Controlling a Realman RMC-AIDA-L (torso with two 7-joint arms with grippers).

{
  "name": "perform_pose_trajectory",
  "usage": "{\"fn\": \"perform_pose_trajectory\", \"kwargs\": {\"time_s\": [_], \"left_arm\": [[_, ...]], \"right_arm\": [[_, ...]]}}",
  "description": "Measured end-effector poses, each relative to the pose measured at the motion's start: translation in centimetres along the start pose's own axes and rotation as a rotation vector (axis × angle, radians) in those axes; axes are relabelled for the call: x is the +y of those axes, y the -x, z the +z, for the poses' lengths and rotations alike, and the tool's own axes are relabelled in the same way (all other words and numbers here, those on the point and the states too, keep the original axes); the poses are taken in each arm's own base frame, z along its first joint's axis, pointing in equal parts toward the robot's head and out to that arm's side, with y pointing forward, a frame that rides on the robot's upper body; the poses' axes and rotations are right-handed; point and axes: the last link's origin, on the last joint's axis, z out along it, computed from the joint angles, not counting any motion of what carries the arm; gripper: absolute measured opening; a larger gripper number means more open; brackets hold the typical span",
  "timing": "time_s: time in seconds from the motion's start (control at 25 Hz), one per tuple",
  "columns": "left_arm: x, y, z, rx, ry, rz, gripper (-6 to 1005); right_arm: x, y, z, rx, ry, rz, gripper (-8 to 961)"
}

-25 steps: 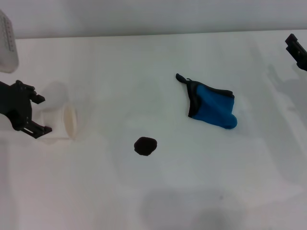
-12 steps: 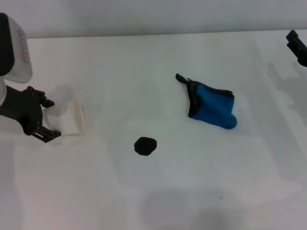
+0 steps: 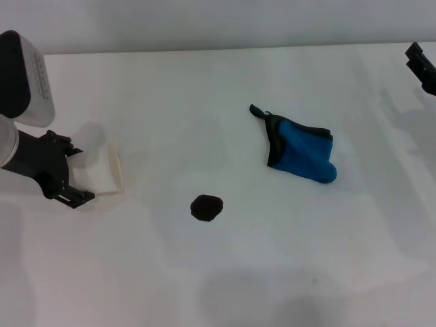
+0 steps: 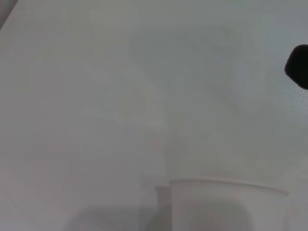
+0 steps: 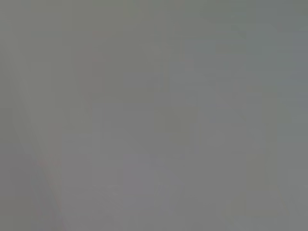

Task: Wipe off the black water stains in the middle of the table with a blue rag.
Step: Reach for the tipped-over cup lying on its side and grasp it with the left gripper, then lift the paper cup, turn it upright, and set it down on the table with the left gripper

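White paper cup (image 3: pixel 102 174) is lying gripped in the left hand (image 3: pixel 71 174), left of the black water stains (image 3: pixel 206 207); the right hand is empty.

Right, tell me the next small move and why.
Probably bring the right gripper, parked at the table's far right edge, toward the blue rag: the rag lies ungrasped, the black water stains remain unwiped, and the left gripper is around the paper cup.
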Motion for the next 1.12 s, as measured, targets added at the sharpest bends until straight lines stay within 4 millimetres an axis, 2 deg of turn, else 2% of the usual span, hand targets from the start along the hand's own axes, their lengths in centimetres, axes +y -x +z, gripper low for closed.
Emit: {"fn": "perform_pose_trajectory", "kwargs": {"time_s": [0.56,0.68,0.76,1.12], "left_arm": [[0.8,0.1,0.9,0.010,0.000,-0.019,850],[0.9,-0.1,1.0,0.017,-0.001,-0.022,800],[0.7,-0.4,0.8,0.034,-0.014,-0.031,766],[-0.1,-1.5,-1.5,0.269,-0.150,-0.143,767]], "right_arm": [[0.1,0.0,-0.4,-0.010,0.009,0.004,838],[0.0,-0.1,-0.5,-0.009,0.009,0.004,838],[0.0,-0.1,-0.6,-0.008,0.008,0.004,838],[0.1,-0.1,-0.6,-0.009,0.012,0.003,838]]}}
